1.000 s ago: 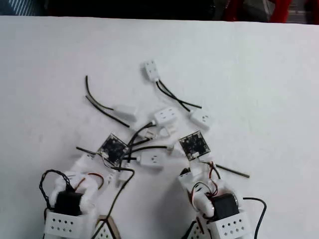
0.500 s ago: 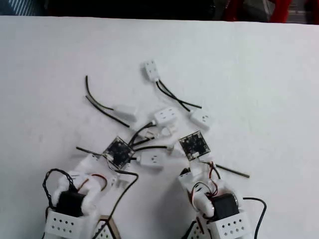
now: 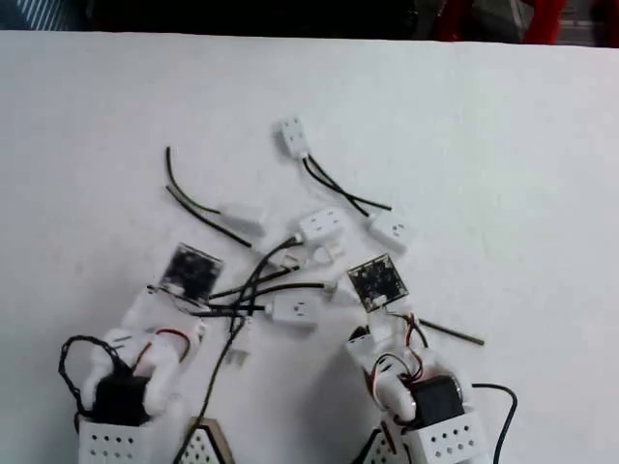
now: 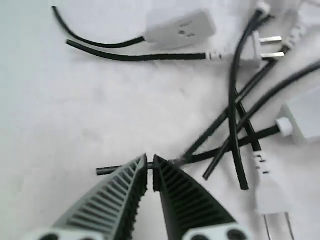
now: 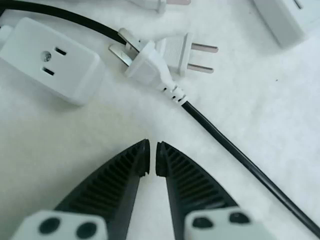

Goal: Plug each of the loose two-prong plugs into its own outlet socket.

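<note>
My left gripper (image 4: 150,170) has its two sides pressed together, with nothing that I can see between them. Its tips sit right over a thin black cable (image 4: 117,169), near the free end of it; whether they touch the cable, I cannot tell. Just beyond, several cables cross each other in a tangle (image 4: 235,135). One loose plug (image 4: 270,192) lies beside this tangle with its prongs toward me. I think the danger here is dragging: if I pull one cable, the whole tangle may follow. Then the plug and the boxy socket (image 4: 302,120) at the tangle's edge would turn away from where I expect them.

My right gripper (image 5: 152,160) is pressed together too and holds nothing, low over the bare worktop (image 5: 60,145). In front of it lie two plugs that touch each other, the nearer plug (image 5: 147,65) and the second plug (image 5: 180,50). Their prongs point in different directions. An outlet socket (image 5: 50,60) rests just beside them. If I close on one plug, I may catch the other also, or take it crooked, and then the prongs will miss the slots. The socket looks light and unfixed, so I judge that it will slide when pushed unless my other gripper holds it.
</note>
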Tool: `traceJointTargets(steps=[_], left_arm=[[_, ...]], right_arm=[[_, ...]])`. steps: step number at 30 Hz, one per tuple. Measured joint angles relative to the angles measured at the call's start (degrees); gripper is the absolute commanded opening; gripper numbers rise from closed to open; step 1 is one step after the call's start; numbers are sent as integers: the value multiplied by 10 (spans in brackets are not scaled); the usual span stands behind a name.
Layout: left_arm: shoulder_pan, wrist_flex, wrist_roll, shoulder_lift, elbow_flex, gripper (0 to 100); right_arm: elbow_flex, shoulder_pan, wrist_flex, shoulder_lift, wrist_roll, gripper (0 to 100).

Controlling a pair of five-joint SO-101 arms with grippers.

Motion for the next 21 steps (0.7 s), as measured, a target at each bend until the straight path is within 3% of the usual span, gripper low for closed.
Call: traceJointTargets(steps=[9,14,21], left_arm=[[-119,-19,93,-1,-45,47],[-211,-50,98,-1,-45,50],[-254,-76,98,5,-38,87]], right_arm=[[-4,135,-143,0,8,63],[-18,141,-182,0,128,73],[-142,95,-136,-1,156,70]])
